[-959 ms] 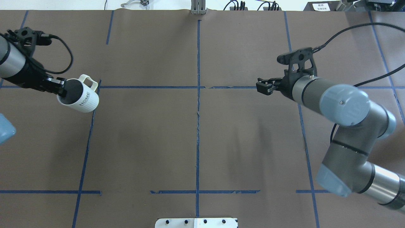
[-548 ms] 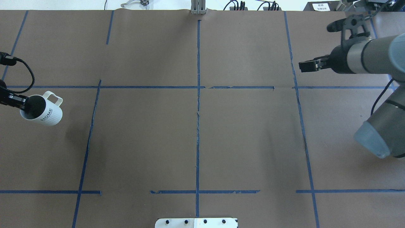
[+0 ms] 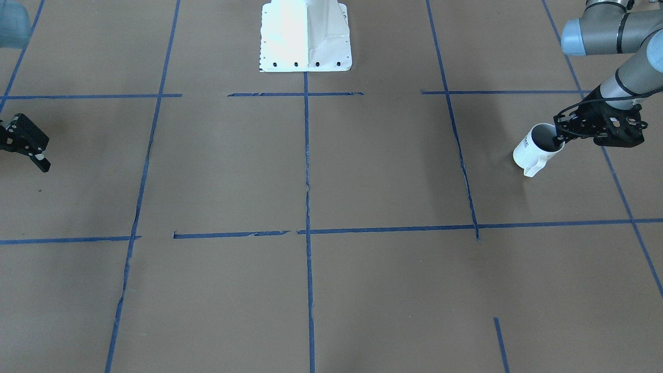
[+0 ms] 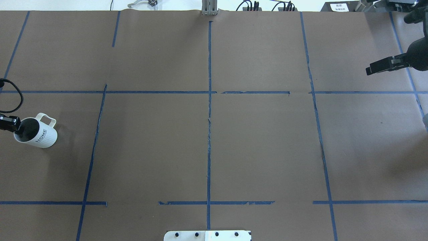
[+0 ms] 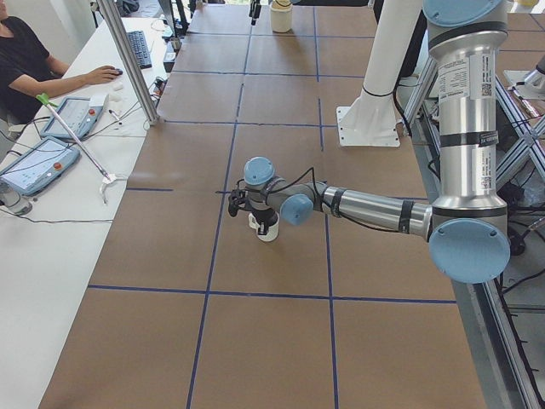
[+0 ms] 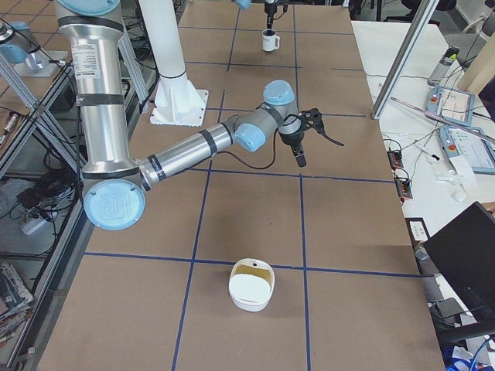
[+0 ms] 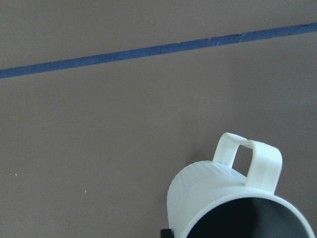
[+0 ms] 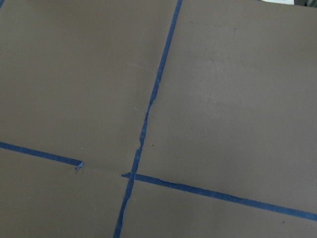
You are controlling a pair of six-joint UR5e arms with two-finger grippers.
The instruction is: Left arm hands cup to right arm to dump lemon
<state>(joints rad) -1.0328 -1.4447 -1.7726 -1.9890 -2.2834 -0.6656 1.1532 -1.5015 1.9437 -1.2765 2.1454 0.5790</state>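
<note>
Arms have swung apart: left end effector (image 4: 16, 126) pinches the rim of the ribbed white "HOME" mug (image 4: 41, 137) at nine o'clock; right end effector (image 4: 370, 70), two o'clock, wide open. Rim-only pinch risks slipping.

On my feeds the flat brown paper-covered table (image 4: 150, 150) carries a grid of blue tape lines (image 4: 209, 117), ragged in places. The small white ribbed mug (image 4: 43, 138) shows dark "HOME" lettering on its side and a dark grey inside. The left gripper (image 3: 558, 139) and the right gripper (image 4: 372, 69) are both black. The 2 arms, left arm (image 5: 375, 207) and right arm (image 6: 186, 151), are silver-grey with pale blue joint caps and black bands. A round white bowl (image 6: 249, 301) looks pale yellow inside.
</note>
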